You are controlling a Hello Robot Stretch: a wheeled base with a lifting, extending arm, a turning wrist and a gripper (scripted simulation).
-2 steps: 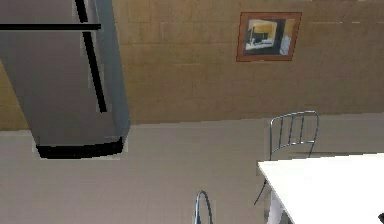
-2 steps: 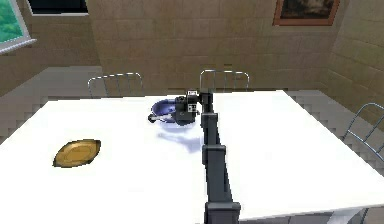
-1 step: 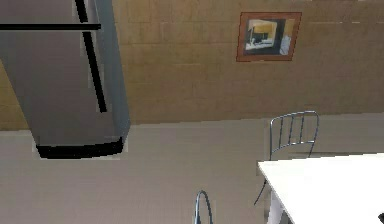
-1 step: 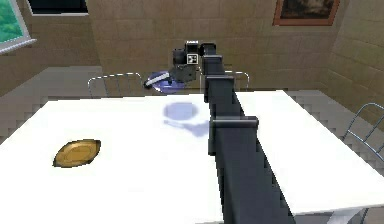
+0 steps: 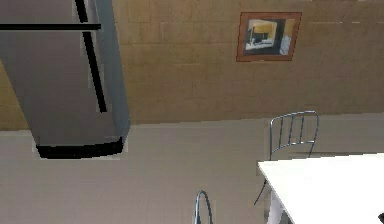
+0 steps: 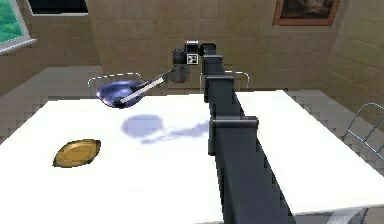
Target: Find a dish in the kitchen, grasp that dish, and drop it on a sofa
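Since the bowl (image 6: 112, 92) hangs at the far end of the gripper (image 6: 132, 95), clear of the table (image 6: 80, 115) with its shadow lying apart on the white top below, I judge the grasp made: the gripper holds the blue bowl. Beyond that, the fingers' state cannot be told.

The relation that matters is along the arm (image 6: 235, 130). The arm's long axis runs out across the table, and the bowl sits off the gripper's body toward the arm side view's left, over the table's far part. The fingers slant down to its rim, so the bowl hangs to one side of the arm's line, not on it.

A yellow dish (image 6: 78, 152) lies on the table nearer the robot, well apart from the bowl and left of the arm. Drawing the arm back would probably carry the bowl over bare tabletop, clear of that dish.

Ahead stand a fridge (image 5: 65, 70), a chair (image 5: 293, 135) and a framed picture (image 5: 268, 36). The drop is not yet done; the base likely has to drive off and find a sofa.
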